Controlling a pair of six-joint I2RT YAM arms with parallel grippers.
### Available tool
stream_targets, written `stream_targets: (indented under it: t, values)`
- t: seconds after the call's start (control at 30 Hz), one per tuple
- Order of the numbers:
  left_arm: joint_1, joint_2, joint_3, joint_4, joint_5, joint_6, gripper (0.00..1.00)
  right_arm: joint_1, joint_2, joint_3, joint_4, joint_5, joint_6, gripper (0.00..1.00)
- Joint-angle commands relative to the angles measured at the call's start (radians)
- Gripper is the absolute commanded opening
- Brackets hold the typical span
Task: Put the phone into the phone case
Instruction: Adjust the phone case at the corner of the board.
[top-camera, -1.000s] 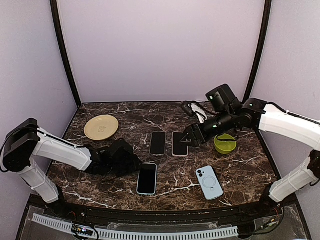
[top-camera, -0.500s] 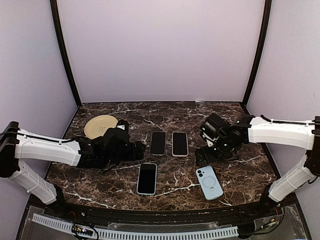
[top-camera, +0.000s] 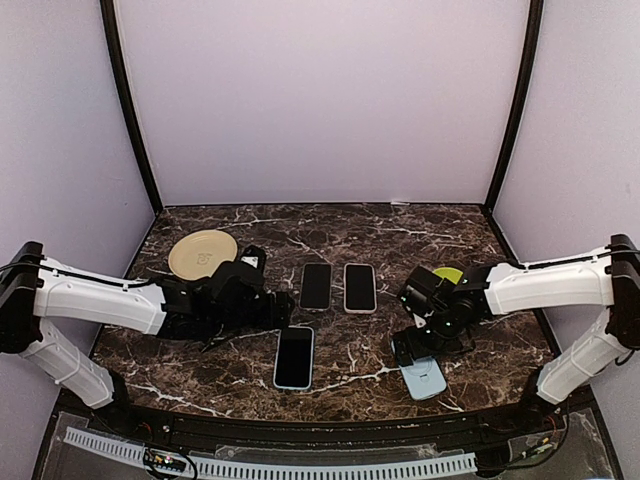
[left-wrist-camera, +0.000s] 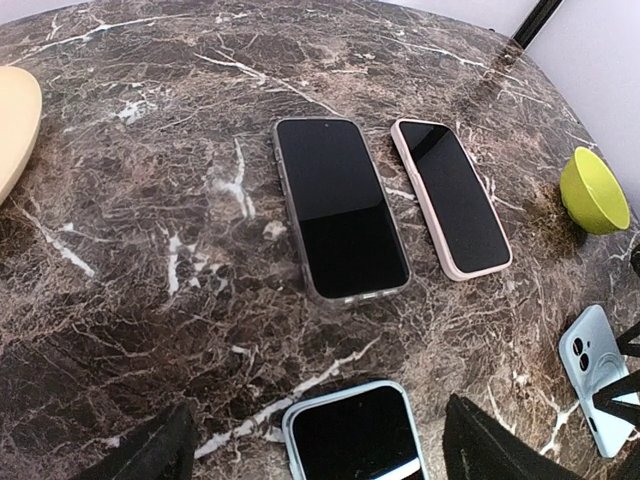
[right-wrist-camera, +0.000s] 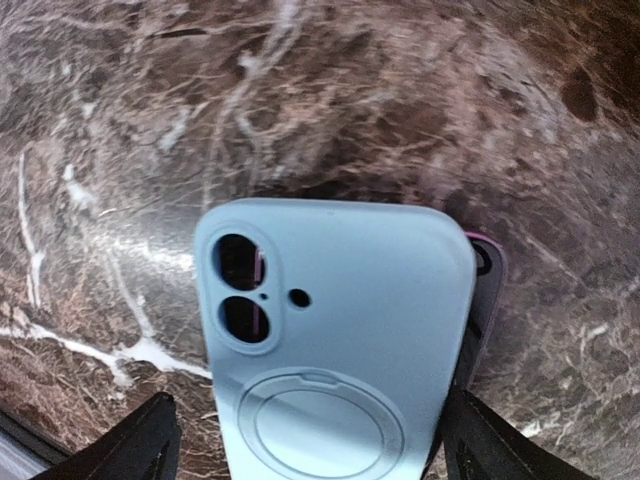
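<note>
Squarely between the wide-spread tips of the right hand (right-wrist-camera: 312, 445) lies the phone case (right-wrist-camera: 345, 300), back up.

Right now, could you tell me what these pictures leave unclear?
Blue case: lower end cut off by the right wrist view's bottom edge; right tool covers its far part in the top view.
Dark, pink-edged thing under it: mostly hidden, unidentifiable.
Near phone: cut off by the left wrist view's bottom edge.
Green bowl: mostly behind the right arm, top view.

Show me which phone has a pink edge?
The pink-edged phone is the right one of the far pair. Its neighbour is dark-edged; the near phone is pale blue-edged.
</note>
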Motion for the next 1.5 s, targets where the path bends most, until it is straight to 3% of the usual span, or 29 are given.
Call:
stream_targets:
  t: [0.0,0.17,0.37,0.57,0.73,0.83,0.97,1.3,1.47]
  values:
    - [-0.003,0.003,0.012,0.016,0.013,0.016,0.88,0.019,0.012,-0.026,0.111,-0.060,0.034,0.84]
    - [-0.003,0.007,0.020,0.020,0.015,0.025,0.88,0.053,0.047,0.003,0.081,0.000,0.060,0.78]
    - [-0.004,0.017,0.031,0.051,0.067,0.065,0.85,0.109,0.035,0.075,0.054,0.020,0.092,0.78]
    - [-0.093,0.142,0.131,0.147,0.285,0.292,0.68,0.131,0.015,0.061,0.104,-0.050,0.112,0.78]
    - [-0.150,0.291,0.202,0.173,0.466,0.388,0.49,0.131,-0.031,-0.006,0.213,-0.158,0.135,0.76]
    - [-0.173,0.346,0.228,0.209,0.613,0.472,0.38,0.130,-0.063,-0.041,0.244,-0.174,0.152,0.75]
    - [-0.216,0.414,0.242,0.244,0.703,0.568,0.28,0.130,-0.085,-0.087,0.255,-0.169,0.163,0.75]
    - [-0.250,0.497,0.279,0.183,0.754,0.700,0.22,0.125,-0.055,-0.149,0.326,-0.210,0.154,0.74]
    - [-0.248,0.520,0.265,0.163,0.653,0.725,0.16,0.125,-0.078,-0.159,0.382,-0.260,0.163,0.69]
